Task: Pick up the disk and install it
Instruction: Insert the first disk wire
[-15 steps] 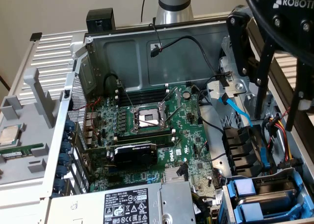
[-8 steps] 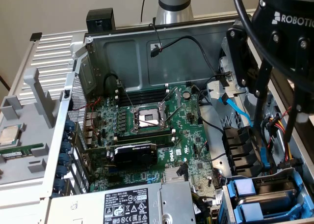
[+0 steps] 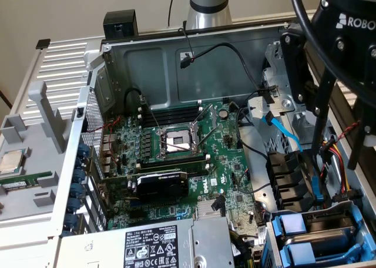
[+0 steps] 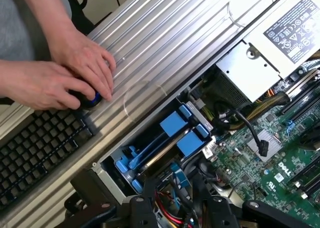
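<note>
Disk (image 4: 192,140), flat in blue plastic, seemingly lies in its steel bay (image 4: 102,174); gripper (image 3: 336,156) gapes empty.

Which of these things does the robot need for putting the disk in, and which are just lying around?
For the job:
- gripper, open, near the drive bay
- blue disk carriers sitting in that bay

Just lying about:
- silver CPU chip on the grey tray
- memory stick beside it
- power supply
- keyboard
</note>
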`<state>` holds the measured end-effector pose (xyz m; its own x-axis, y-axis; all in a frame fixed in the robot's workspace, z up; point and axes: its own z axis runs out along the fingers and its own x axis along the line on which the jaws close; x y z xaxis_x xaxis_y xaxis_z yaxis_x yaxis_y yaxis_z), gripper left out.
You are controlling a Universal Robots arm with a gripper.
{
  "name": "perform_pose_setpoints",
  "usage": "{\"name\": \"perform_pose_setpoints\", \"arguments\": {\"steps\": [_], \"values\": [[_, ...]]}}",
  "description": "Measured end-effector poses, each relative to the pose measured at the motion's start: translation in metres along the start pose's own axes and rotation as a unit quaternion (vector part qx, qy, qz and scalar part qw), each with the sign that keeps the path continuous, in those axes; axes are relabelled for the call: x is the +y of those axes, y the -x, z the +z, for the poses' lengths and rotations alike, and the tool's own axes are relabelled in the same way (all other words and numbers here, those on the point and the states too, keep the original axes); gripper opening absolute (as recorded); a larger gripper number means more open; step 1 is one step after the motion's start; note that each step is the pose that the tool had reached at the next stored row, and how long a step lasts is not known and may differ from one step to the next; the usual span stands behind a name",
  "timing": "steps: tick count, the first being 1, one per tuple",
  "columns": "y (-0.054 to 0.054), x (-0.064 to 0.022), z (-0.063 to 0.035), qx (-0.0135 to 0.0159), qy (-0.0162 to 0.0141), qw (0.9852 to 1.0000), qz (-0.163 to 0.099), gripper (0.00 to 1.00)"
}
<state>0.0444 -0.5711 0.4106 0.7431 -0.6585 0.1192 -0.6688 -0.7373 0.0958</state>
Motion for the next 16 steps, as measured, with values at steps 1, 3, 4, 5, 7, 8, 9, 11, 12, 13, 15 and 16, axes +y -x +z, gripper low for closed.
{"name": "perform_pose_setpoints", "arguments": {"steps": [1,3,4,5,7,8,9,11,12,13,15,16], "values": [[-0.0007,-0.0001,0.0005,-0.0020,-0.0024,1.0000,0.001,0.43],[-0.0017,0.0003,0.0020,-0.0060,-0.0068,1.0000,0.004,0.43],[-0.0020,0.0007,0.0027,-0.0074,-0.0079,0.9999,0.006,0.43],[-0.0024,0.0010,0.0028,-0.0077,-0.0079,0.9999,0.008,0.43],[-0.0028,0.0010,0.0028,-0.0080,-0.0075,0.9999,0.011,0.43],[-0.0029,0.0009,0.0028,-0.0079,-0.0071,0.9999,0.013,0.43],[-0.0031,0.0009,0.0028,-0.0078,-0.0067,0.9999,0.014,0.43],[-0.0038,0.0008,0.0026,-0.0076,-0.0061,0.9998,0.016,0.43],[-0.0043,0.0007,0.0024,-0.0074,-0.0058,0.9998,0.016,0.43],[-0.0048,0.0006,0.0020,-0.0071,-0.0053,0.9998,0.017,0.43],[-0.0059,0.0004,0.0005,-0.0058,-0.0038,0.9998,0.017,0.43],[-0.0063,0.0004,0.0000,-0.0055,-0.0035,0.9998,0.018,0.43]]}}
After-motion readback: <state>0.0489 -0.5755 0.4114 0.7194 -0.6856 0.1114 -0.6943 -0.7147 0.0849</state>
